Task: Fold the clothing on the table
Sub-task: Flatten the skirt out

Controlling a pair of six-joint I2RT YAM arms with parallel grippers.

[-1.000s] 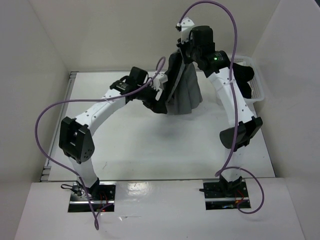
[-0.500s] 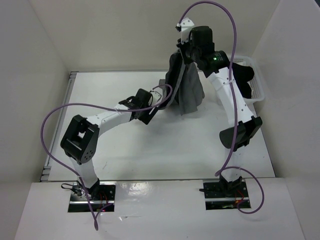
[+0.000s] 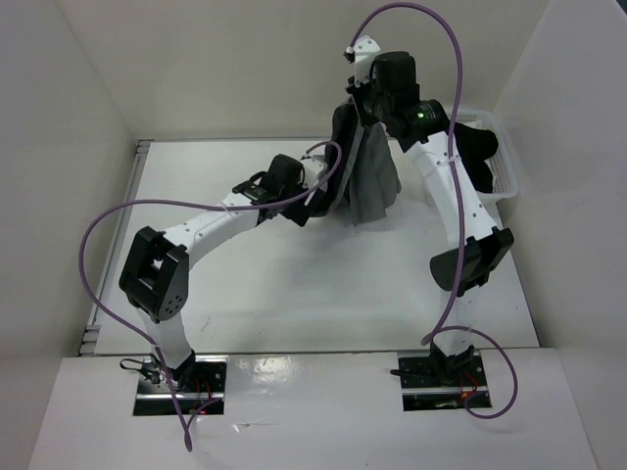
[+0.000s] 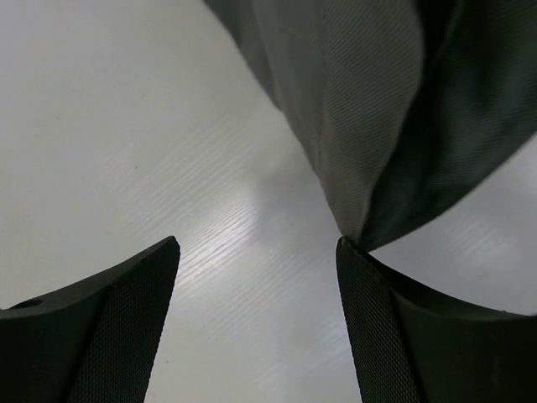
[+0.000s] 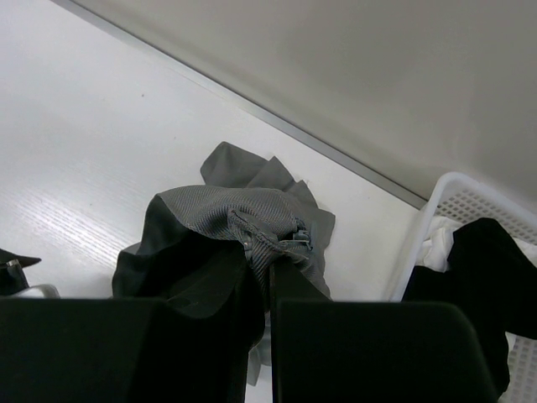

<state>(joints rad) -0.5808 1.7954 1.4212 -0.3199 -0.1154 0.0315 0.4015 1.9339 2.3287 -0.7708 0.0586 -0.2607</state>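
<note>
**White table, grey skirt held up by its top**

The white table point(image 3: 294, 294) sits between plain white walls. The grey skirt point(image 3: 372, 181) is near the far edge of the table, a bit right of the middle. It hangs with its long way up and down. I cannot tell if its bottom touches the table.

The right gripper point(image 5: 267, 267) is pinched tight on the top of the skirt and holds it up. The left gripper point(image 4: 258, 242) is spread wide with nothing in it. It is low down, and the skirt lies just to its right. The skirt's bottom corner touches the tip of one finger point(image 4: 377, 336).

The left arm is nearer that corner, so I think it must slide right before it pinches.

A white basket point(image 3: 505, 166) with a black garment point(image 5: 470, 260) is at the far right corner.
</note>
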